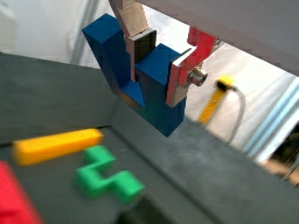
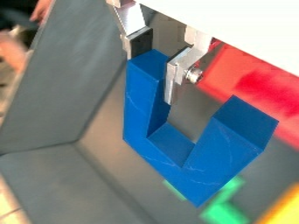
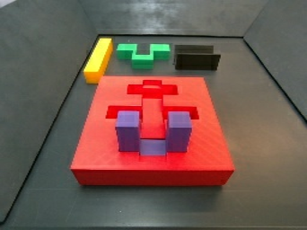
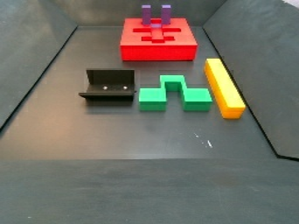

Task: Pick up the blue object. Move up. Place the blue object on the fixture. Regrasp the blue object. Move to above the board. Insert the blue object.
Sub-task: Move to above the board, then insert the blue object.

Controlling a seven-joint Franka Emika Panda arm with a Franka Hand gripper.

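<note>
1. Gripper (image 1: 158,63) shows only in both wrist views; neither side view has arm or gripper in frame.
2. It's clamped on the blue object (image 1: 131,74): silver fingers (image 1: 184,74) w/ dark pads pinch one prong from both sides, the other finger plate sitting in the notch.
3. Blue object (image 2: 187,131) is a U block, held clear of the floor. In a wrist view its closed base is the end farthest from the gripper, prongs running up toward it.
4. Past the block in a wrist view: grey floor w/ yellow bar (image 1: 56,145) and green block (image 1: 107,175) just beside each other; red board edge at the corner (image 1: 14,206).
5. Side views: board (image 3: 96,148) sits flat; cross recess visible in top.
6. Purple block (image 3: 153,130) stands in the board's recess, prongs up (image 4: 156,13).
7. Fixture (image 4: 107,87), black, on the floor apart from the board; nothing on it. Green block (image 4: 173,93) just beside it, yellow bar (image 4: 223,86) on the green block's far side.
8. Same row in a side view: bar (image 3: 97,57), green (image 3: 144,55), fixture (image 3: 198,57), all near the back wall.
9. Blue object appears in neither side view.
</note>
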